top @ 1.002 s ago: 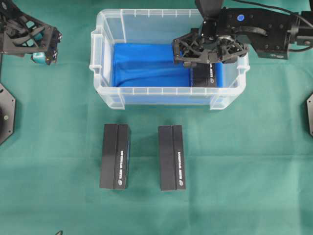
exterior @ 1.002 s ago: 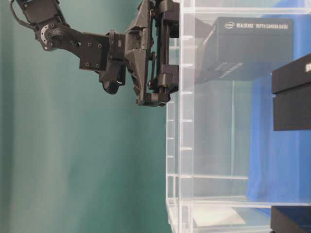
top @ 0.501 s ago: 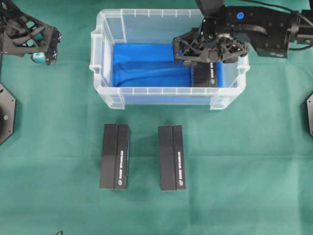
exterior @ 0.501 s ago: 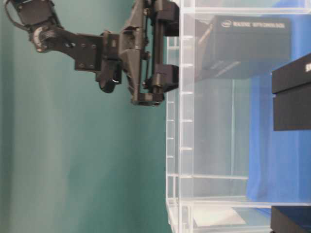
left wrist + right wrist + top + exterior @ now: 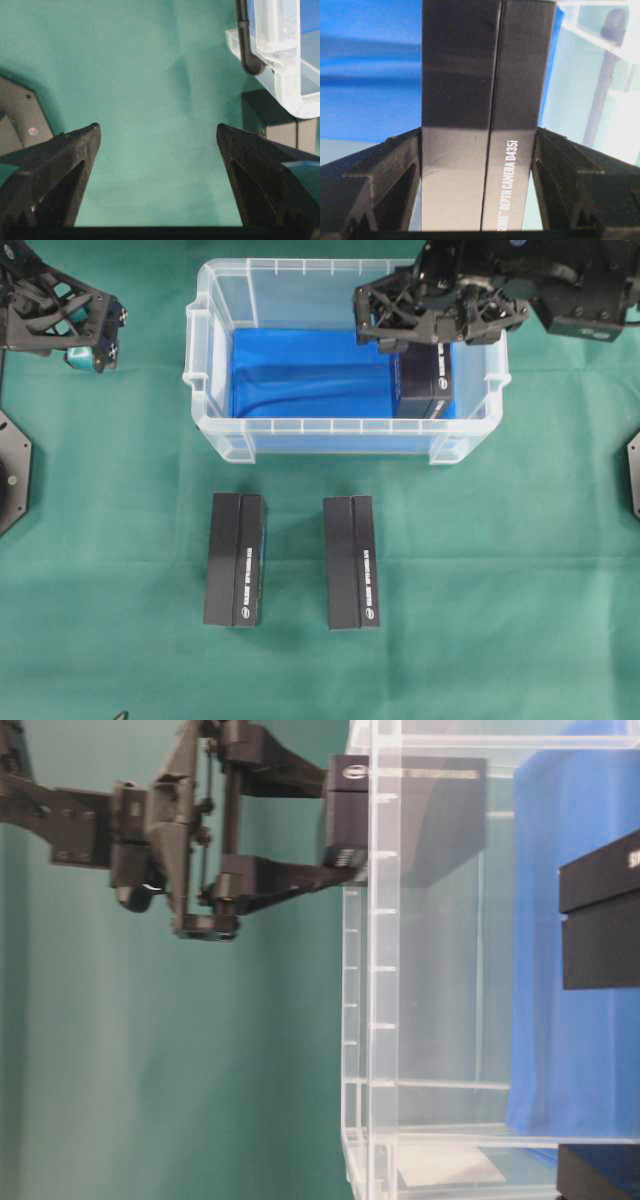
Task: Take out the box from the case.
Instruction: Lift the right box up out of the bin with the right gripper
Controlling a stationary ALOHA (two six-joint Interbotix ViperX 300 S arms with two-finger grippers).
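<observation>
Right gripper (image 5: 425, 325) fingers pinching the black box (image 5: 422, 380) at the case's (image 5: 340, 430) three o'clock end, partly above the rim, left gripper (image 5: 85, 335) fingers spread wide at nine o'clock, two boxes (image 5: 235, 560) on the worktop (image 5: 500, 590).

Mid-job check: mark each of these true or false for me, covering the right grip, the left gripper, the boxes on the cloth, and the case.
1. The right gripper is shut on the black box. True.
2. The left gripper holds a box. False: it is open and holds nothing, over the green cloth.
3. Three boxes lie on the cloth in front of the case. False: two boxes lie there.
4. The case has a blue lining. True.
</observation>
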